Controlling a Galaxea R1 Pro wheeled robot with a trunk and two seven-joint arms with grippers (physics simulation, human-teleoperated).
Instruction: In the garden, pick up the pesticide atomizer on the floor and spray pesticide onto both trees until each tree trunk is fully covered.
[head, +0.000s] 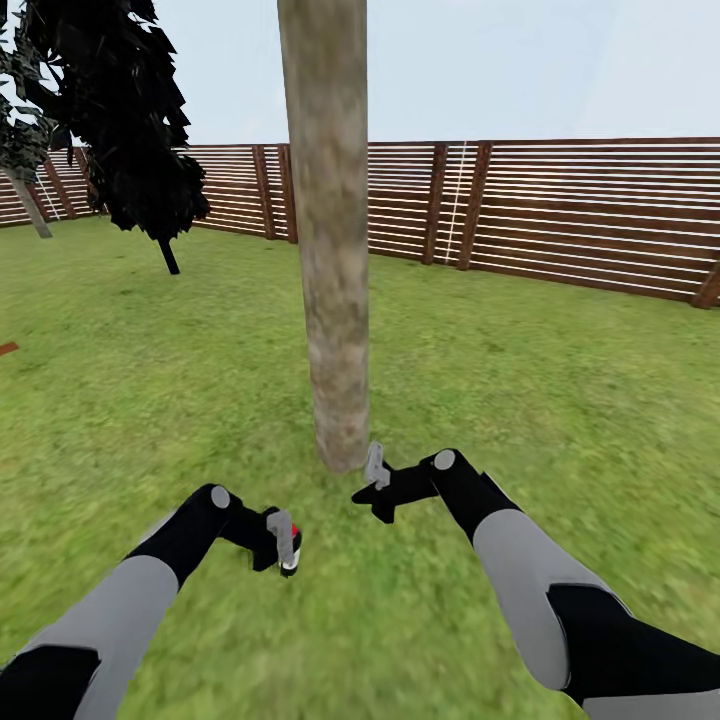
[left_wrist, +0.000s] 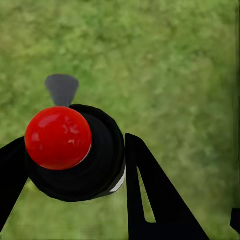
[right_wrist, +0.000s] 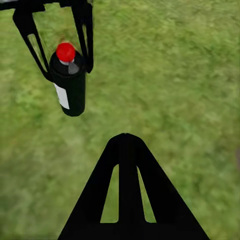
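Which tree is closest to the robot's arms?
The tree with the thick bare grey-beige trunk, rising from the grass just ahead of both grippers. The slim dark-leaved tree stands far back at the left, near the fence.

Flat, even daylight all round; you get no cast shadows on the grass (head: 560, 400). Pale hazy sky (head: 500, 70), no glare. Grass texture smeared soft in both wrist views. Red cap (left_wrist: 58, 137) carries a faint sheen. Fence (head: 590, 215) slats bow slightly near the edges.
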